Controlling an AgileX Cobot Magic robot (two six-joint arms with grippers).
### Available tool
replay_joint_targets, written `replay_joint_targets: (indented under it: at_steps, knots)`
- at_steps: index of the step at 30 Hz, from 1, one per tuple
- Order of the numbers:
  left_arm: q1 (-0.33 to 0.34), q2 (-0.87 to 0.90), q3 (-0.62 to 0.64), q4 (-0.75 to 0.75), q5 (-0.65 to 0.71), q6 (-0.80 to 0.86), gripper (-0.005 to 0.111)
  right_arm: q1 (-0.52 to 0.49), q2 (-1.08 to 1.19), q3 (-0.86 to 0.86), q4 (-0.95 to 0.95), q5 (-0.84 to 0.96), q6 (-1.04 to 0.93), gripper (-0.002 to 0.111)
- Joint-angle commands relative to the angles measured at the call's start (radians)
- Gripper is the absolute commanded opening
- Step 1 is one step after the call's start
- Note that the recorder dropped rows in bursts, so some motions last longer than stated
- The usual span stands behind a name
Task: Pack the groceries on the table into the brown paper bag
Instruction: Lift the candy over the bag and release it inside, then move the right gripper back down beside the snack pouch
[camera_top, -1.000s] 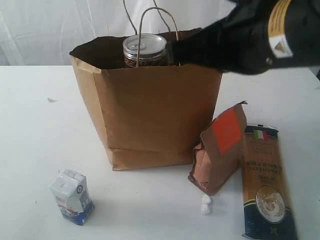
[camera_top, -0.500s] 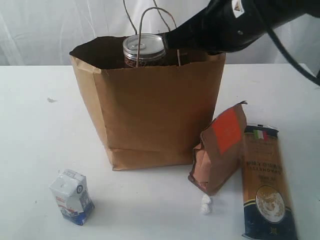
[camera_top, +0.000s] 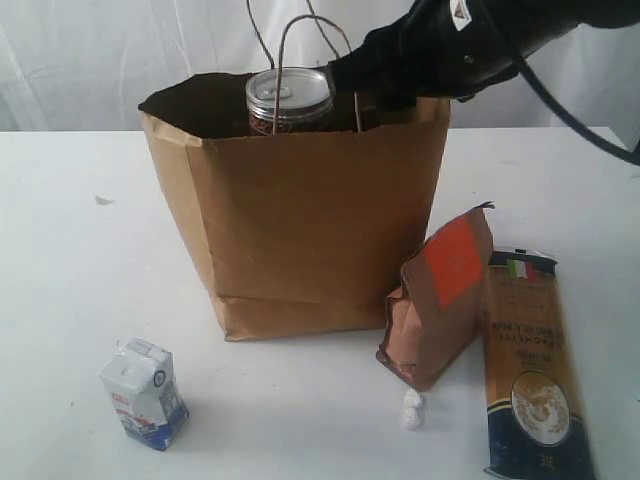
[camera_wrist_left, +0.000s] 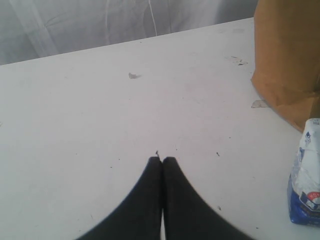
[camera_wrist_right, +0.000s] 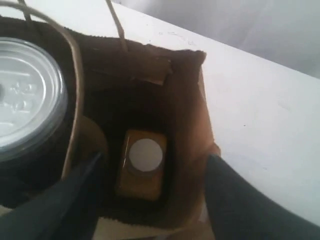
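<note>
One view alone shows the yellow white-capped bottle (camera_wrist_right: 142, 167) under the spread right tool (camera_wrist_right: 155, 158).

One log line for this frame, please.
right gripper: open over brown paper bag | in bag: yellow bottle, pull-tab can | on table: carton, pouch, spaghetti pack | left gripper: shut, empty

Exterior view fronts the brown paper bag (camera_top: 300, 220); right wrist looks inside.

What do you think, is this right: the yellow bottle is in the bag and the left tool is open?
No: the left tool is shut, as the left wrist view shows. The yellow bottle is indeed in the bag.
</note>
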Motion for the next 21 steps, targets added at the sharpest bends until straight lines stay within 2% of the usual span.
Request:
replay_joint_targets:
  at_steps: [1, 4, 10, 21]
  knots:
    - [0.003, -0.005, 0.004, -0.001, -0.003, -0.001, 0.000, 0.007, -0.074, -0.008, 0.001, -0.011, -0.043, 0.045]
    - [0.003, -0.005, 0.004, -0.001, -0.003, -0.001, 0.000, 0.038, -0.139, -0.008, 0.008, -0.006, -0.043, 0.039]
    - [0.003, -0.005, 0.004, -0.001, -0.003, -0.001, 0.000, 0.106, -0.269, 0.042, 0.030, 0.008, -0.043, 0.038]
    - [0.003, -0.005, 0.004, -0.001, -0.003, -0.001, 0.000, 0.169, -0.440, 0.325, 0.089, 0.026, 0.021, 0.038]
